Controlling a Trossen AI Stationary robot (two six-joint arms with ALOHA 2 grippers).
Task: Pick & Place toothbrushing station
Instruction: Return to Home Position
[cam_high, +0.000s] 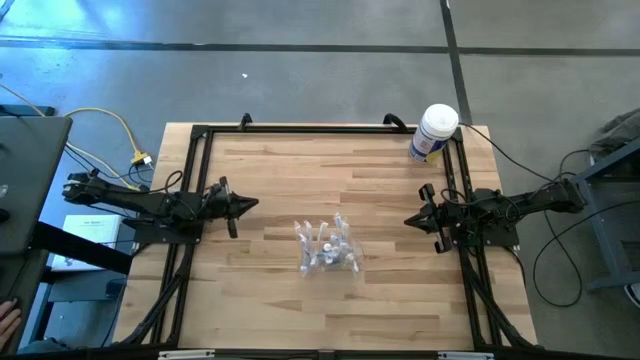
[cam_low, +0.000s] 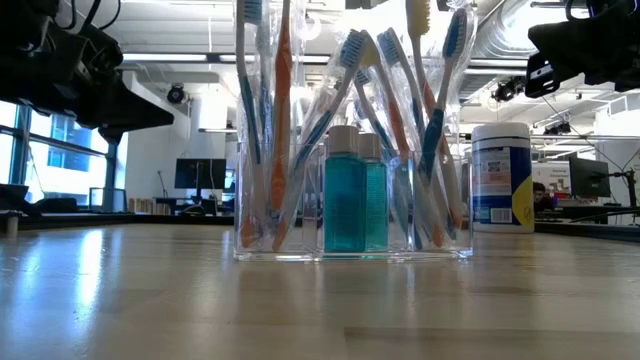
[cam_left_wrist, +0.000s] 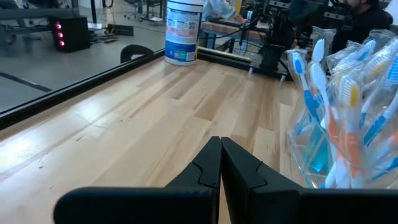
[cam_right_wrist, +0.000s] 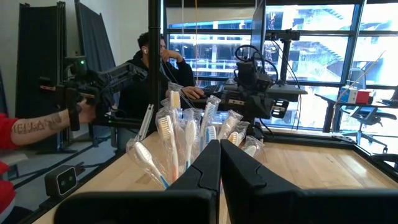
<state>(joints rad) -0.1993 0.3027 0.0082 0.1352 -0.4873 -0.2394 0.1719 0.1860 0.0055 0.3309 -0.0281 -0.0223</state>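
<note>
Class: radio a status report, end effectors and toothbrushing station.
Left end effector shut, empty, left side. Right end effector shut, empty, right side. Toothbrushing station upright mid-table, toothbrushes in. White tub far corner, no obstruction.

Daylight is streaming through tall windows (cam_right_wrist: 323, 56) beyond the wooden counter (cam_high: 300, 180); a grey concrete floor (cam_high: 300, 70) is surrounding it, and a person (cam_right_wrist: 146, 71) is sitting behind it.

— Where's the toothbrushing station (cam_high: 327, 248)?
— Middle of the worktop (cam_high: 270, 160), between the left claw (cam_high: 250, 205) and right claw (cam_high: 409, 219), apart from both.
— The white tub (cam_high: 433, 133)?
— At a right-hand corner.
</note>
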